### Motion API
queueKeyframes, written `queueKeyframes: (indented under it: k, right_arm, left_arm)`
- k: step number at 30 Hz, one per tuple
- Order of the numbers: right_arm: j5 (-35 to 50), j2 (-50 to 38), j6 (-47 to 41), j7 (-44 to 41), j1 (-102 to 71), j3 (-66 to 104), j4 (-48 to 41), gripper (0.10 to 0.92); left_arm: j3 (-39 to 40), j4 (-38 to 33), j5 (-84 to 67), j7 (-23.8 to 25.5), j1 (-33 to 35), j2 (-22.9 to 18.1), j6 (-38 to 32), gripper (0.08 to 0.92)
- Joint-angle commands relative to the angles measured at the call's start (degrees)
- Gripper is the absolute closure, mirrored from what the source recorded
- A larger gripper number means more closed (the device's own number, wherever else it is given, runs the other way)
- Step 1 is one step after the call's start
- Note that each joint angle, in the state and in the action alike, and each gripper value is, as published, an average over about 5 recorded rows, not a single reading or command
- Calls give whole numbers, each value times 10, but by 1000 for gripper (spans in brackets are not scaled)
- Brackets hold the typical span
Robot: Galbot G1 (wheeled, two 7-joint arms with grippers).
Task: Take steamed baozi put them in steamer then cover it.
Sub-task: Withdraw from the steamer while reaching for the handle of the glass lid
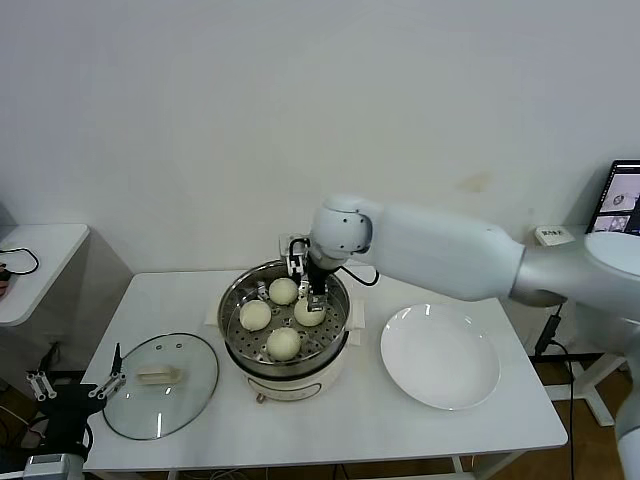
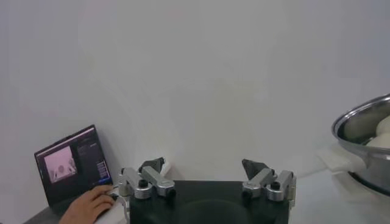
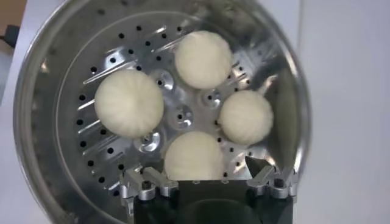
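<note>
Four buns [image 1: 284, 318] sit in the steamer [image 1: 284, 365] under the right gripper [image 1: 312, 290] — jaws open, holding nothing — while the glass lid [image 1: 160, 385] waits near the open left gripper [image 1: 76, 386].

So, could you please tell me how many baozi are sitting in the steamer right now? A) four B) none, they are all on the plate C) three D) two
A: four baozi rest on the perforated tray of the steamer, and the white plate beside it holds none.
</note>
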Motion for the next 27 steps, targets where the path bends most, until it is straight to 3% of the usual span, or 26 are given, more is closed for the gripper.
queueKeyframes:
  k: [1, 6, 11, 19, 27]
  right_arm:
    - [77, -139, 15, 249, -70, 97, 141, 203]
    - [86, -219, 102, 438, -274, 261, 208, 203]
    - [16, -236, 268, 495, -529, 485, 223, 203]
    - [-79, -100, 472, 457, -853, 834, 248, 203]
    - [-123, 89, 510, 361, -1028, 1025, 260, 203]
  left_arm:
    - [6, 2, 1, 1, -1, -2, 1, 177]
    - [13, 8, 7, 2, -4, -4, 1, 177]
    - [24, 10, 21, 7, -3, -7, 0, 177]
    - [39, 33, 53, 7, 5, -6, -16, 177]
    - [32, 108, 254, 6, -2, 18, -64, 177]
